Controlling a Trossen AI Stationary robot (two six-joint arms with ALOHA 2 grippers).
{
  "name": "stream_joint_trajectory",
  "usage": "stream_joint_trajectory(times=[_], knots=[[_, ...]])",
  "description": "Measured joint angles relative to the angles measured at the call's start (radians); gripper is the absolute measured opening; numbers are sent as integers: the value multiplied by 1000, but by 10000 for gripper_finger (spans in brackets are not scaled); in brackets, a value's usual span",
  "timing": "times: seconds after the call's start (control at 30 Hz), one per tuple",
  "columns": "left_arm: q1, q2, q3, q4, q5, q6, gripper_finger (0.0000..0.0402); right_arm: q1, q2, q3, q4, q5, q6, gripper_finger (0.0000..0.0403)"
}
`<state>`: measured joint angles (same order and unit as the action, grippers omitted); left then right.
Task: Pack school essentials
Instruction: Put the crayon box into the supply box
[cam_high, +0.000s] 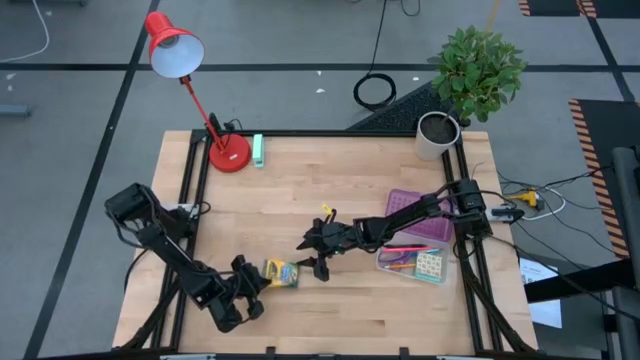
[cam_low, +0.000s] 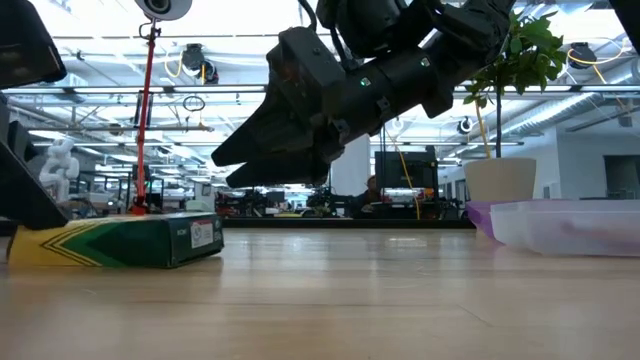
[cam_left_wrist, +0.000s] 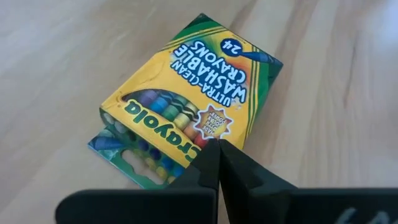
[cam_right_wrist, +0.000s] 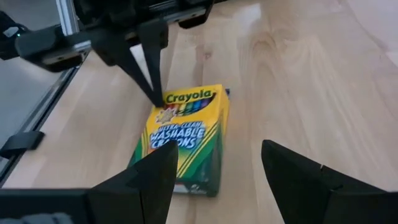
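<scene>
Both grippers flanked the flat yellow-green cardboard crayon box (cam_high: 281, 274) lying lengthwise between them: closed left gripper (cam_high: 256, 283) touching at nine o'clock, right gripper (cam_high: 316, 255) half open, nearby at two o'clock.

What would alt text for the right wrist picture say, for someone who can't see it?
A yellow-green crayon box lies flat on the wooden table, with the right gripper open just short of it. Beyond, the left gripper touches the box's far end with shut fingertips.
</scene>
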<state>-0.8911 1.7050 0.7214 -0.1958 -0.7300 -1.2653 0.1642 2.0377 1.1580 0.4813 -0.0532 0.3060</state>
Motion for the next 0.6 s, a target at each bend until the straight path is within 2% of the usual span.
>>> stream_joint_trajectory(times=[0.33,0.6], knots=[[-2,50,3,78,-23,15,5,1,0,0,-17,0,49,226],[-8,-3,28,54,-73,67,5,2,0,0,-39,-22,9,226]])
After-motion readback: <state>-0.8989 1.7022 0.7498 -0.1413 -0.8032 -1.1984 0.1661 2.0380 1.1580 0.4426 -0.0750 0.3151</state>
